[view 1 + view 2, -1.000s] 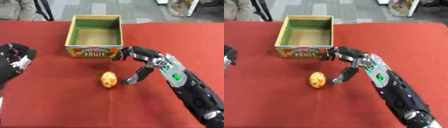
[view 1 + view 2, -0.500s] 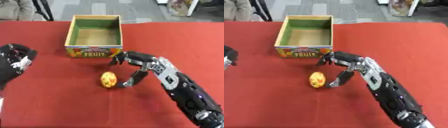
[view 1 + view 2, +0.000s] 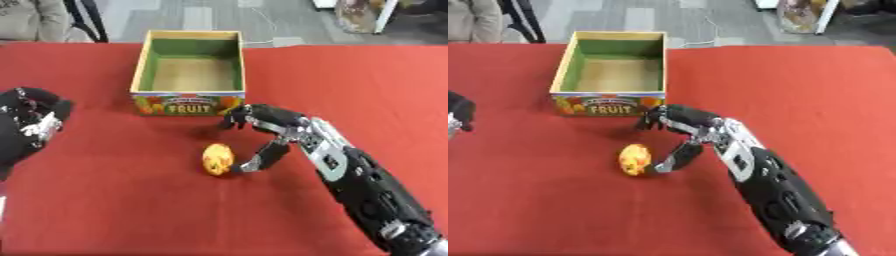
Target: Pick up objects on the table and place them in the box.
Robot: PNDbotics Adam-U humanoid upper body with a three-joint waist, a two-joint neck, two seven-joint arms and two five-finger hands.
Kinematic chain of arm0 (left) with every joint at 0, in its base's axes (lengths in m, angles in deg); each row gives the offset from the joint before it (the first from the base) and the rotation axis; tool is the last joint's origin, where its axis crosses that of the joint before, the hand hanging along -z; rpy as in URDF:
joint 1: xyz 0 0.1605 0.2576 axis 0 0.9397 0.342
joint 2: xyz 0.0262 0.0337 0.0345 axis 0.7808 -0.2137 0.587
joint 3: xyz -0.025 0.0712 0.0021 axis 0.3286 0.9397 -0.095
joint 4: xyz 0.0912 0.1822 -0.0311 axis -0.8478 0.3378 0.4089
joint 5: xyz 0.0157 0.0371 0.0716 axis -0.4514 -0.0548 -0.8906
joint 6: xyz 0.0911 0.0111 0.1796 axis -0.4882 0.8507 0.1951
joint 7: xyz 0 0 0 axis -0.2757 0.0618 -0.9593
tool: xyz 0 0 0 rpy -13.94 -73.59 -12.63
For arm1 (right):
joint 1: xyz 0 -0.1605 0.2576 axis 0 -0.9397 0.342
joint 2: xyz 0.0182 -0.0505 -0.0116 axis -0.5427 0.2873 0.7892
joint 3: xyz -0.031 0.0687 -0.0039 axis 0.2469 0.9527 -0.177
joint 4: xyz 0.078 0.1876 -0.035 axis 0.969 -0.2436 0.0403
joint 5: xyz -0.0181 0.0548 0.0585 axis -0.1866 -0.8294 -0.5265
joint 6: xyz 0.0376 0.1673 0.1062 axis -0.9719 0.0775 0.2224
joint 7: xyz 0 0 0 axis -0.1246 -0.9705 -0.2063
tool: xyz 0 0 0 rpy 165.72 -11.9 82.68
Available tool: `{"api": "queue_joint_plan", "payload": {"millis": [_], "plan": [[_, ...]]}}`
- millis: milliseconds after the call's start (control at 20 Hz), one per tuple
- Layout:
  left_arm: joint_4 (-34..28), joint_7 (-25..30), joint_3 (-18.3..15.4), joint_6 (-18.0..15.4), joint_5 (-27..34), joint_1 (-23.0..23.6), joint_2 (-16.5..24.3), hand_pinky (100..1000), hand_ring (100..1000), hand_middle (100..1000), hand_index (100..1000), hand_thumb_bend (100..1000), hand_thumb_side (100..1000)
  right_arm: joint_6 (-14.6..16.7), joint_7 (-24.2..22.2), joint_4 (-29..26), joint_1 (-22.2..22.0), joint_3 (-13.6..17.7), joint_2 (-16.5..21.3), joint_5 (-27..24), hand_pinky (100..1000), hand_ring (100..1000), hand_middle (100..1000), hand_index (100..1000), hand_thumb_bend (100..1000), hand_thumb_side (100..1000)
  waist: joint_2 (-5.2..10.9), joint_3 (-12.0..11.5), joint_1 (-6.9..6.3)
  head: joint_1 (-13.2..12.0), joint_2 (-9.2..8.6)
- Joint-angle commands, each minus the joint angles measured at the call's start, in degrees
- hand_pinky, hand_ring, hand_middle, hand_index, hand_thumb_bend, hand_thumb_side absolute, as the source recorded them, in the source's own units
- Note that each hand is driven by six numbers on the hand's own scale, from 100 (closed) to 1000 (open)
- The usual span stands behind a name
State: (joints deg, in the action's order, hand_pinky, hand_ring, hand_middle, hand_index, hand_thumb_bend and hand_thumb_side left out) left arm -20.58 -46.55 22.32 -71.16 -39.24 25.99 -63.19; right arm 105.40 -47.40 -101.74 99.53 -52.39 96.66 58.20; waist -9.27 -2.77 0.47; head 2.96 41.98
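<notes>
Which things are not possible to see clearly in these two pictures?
- Left robot hand: cut off by the left edge in both views.
- Yellow-orange object: blurred, its kind is unclear.
- Box: near wall hides the front of its floor.
- Right robot hand: contact with the object unclear.

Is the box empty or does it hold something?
Empty. The box shows only its bare floor and green inner walls; the yellow fruit lies on the table in front of it, beside the right hand.

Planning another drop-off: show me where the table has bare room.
Bare red cloth right of the fruit box and right arm, and near the front edge between the left hand and the arm. Crowded: right hand around the yellow fruit before the box.
</notes>
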Motion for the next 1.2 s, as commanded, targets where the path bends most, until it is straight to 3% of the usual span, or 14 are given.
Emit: {"api": "queue_joint_plan", "payload": {"millis": [50,600,1200], "plan": [[-1.02,0.16,0.04,0.05,0.11,-0.9,0.46,467,508,511,592,488,349,0.3,0.21,-0.2,1.32,0.27,-0.15,0.62,628,719,691,813,508,337,0.96,-0.09,-0.1,0.1,0.24],[-1.04,0.25,0.04,0.13,0.08,-0.94,0.43,467,508,511,592,486,349,1.84,-1.58,-0.34,0.69,-1.05,-0.79,0.68,627,708,673,799,513,326,1.0,-0.23,0.13,0.07,0.22],[-1.03,0.37,0.08,0.13,0.07,-0.84,0.35,467,508,511,592,483,351,2.93,-2.4,-0.09,0.06,-1.65,-1.62,2.1,600,644,609,746,407,258,0.9,-0.19,0.03,0.13,0.33]]}}
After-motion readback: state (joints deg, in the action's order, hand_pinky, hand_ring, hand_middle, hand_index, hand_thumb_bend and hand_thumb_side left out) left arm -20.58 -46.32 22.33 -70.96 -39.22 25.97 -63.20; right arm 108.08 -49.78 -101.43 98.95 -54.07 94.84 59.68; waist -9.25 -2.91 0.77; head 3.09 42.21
